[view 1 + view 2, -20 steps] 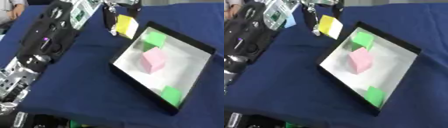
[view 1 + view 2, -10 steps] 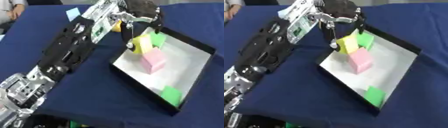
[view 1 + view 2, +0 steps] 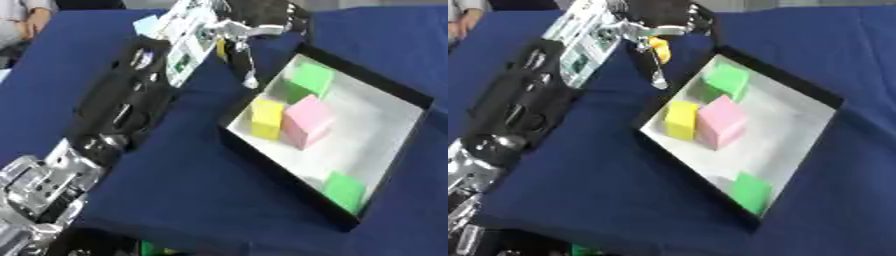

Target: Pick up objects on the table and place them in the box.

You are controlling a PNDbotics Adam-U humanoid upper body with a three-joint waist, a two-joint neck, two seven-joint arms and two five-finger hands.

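While the left hand (image 3: pixel 262 22) hangs open, empty, yellow block (image 3: pixel 266 118) lies boxed.

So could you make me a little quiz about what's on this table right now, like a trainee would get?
1. True or false: the yellow block lies inside the black box.
2. How many green blocks are in the box?
3. Which block touches the yellow one? A) pink block B) far green block C) near green block

Key: 1 true. 2 two. 3 A. The left hand hovers by the box's left edge.
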